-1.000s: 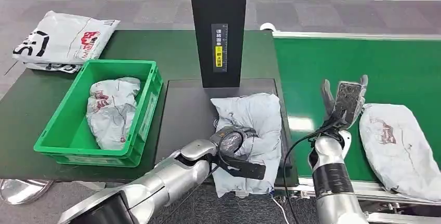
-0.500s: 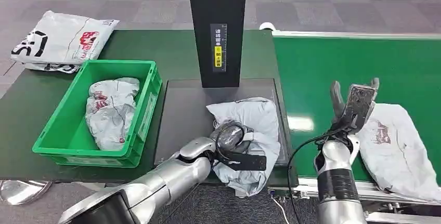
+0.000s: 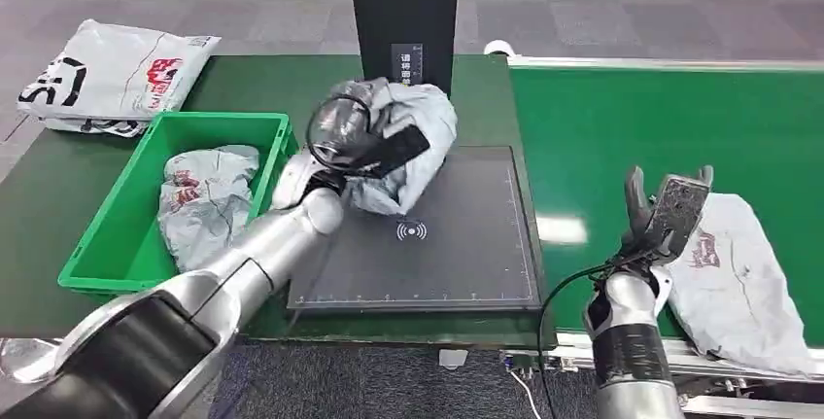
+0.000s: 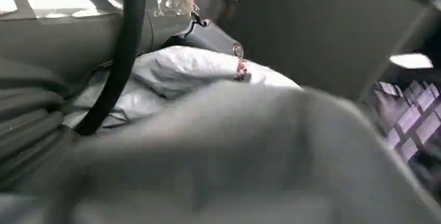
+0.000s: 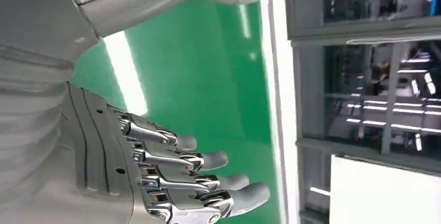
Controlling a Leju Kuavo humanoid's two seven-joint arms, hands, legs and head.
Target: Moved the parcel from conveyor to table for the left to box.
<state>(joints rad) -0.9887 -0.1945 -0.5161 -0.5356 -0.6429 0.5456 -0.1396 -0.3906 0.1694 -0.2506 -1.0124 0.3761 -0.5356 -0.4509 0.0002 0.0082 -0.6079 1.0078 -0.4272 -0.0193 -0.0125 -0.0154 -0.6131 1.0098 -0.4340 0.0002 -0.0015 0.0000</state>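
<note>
My left hand (image 3: 352, 137) grips a crumpled grey parcel (image 3: 416, 137) and holds it lifted above the far left corner of the black scanner pad (image 3: 457, 254), close to the green box (image 3: 248, 128). The left wrist view, blurred, has the same parcel (image 4: 182, 70) pressed against my hand (image 4: 93, 42). My right hand (image 3: 669, 211) is raised over the green conveyor (image 3: 622, 118) with fingers apart and nothing in it, seen too in the right wrist view (image 5: 171, 182). A second grey parcel (image 3: 738, 283) lies on the conveyor just right of that hand.
The green box holds another grey parcel (image 3: 202, 203). White printed bags (image 3: 107, 74) lie at the table's far left corner. A black scanner post (image 3: 403, 11) stands behind the pad. The dark green table (image 3: 58, 195) surrounds the box.
My left hand has lifted the grey parcel off the pad's near edge and carried it up and to the far left, toward the box. My right hand has drifted slightly right and lower.
</note>
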